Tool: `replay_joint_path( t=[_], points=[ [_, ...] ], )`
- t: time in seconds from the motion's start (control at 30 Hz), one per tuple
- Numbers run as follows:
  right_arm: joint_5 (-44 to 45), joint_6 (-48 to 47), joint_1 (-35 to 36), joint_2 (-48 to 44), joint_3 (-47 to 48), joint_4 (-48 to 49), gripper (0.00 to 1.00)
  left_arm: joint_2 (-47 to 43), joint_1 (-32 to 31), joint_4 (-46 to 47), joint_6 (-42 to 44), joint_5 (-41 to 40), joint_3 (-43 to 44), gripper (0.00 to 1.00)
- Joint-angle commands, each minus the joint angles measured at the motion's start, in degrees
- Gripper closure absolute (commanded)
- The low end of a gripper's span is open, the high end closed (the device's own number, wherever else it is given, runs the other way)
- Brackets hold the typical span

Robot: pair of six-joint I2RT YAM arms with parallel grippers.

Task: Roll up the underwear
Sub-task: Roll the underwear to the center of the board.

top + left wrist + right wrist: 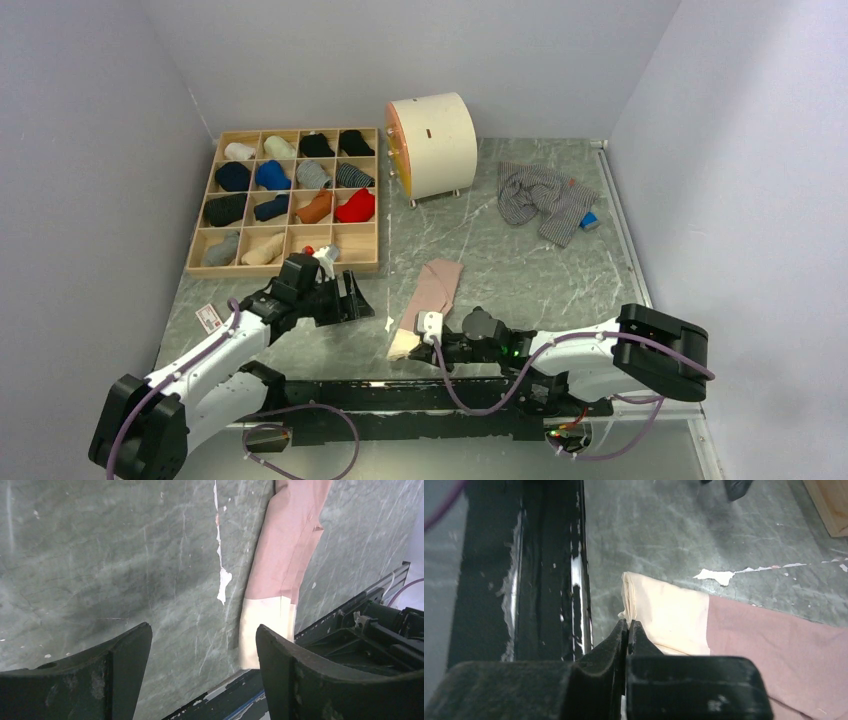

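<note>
The pink-beige underwear (430, 300) lies folded into a long strip near the front middle of the table, its pale cream band at the near end. It also shows in the left wrist view (290, 555) and the right wrist view (744, 645). My right gripper (418, 338) is shut on the near edge of that cream band (628, 622). My left gripper (350, 298) is open and empty, just left of the strip and above the table (202, 635). The grey striped underwear (540, 198) lies crumpled at the back right.
A wooden compartment tray (286, 200) with several rolled garments stands at the back left. A cream cylinder-shaped device (432, 145) stands behind the middle. A small blue block (589, 220) lies by the striped garment. A black rail (400, 395) runs along the near edge. A small card (209, 318) lies front left.
</note>
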Motion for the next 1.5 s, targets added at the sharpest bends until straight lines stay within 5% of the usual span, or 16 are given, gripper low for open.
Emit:
replay_joint_path(
  t=[0.0, 0.3, 0.77, 1.2, 1.47],
  points=[
    [3.6, 18.7, -0.3, 0.0, -1.9, 15.2, 1.0, 2.3, 0.3, 4.7, 0.3, 4.4, -0.7, 0.2],
    [11.7, 42.2, -0.7, 4.9, -6.3, 26.1, 1.0, 5.6, 0.3, 5.7, 2.1, 5.6, 1.2, 0.2],
    [13.4, 70.9, -8.8, 6.6, -5.6, 13.3, 1.0, 7.3, -0.2, 8.9, 3.7, 9.9, 0.7, 0.18],
    [11.5, 77.0, -12.0, 8.9, -5.9, 9.1, 1.0, 10.6, -12.6, 13.2, 7.1, 6.3, 1.0, 0.15],
    [12.2, 76.1, -12.7, 6.6, -5.6, 5.3, 1.0, 12.8, -14.1, 21.1, 6.5, 7.2, -1.5, 0.14]
  ],
)
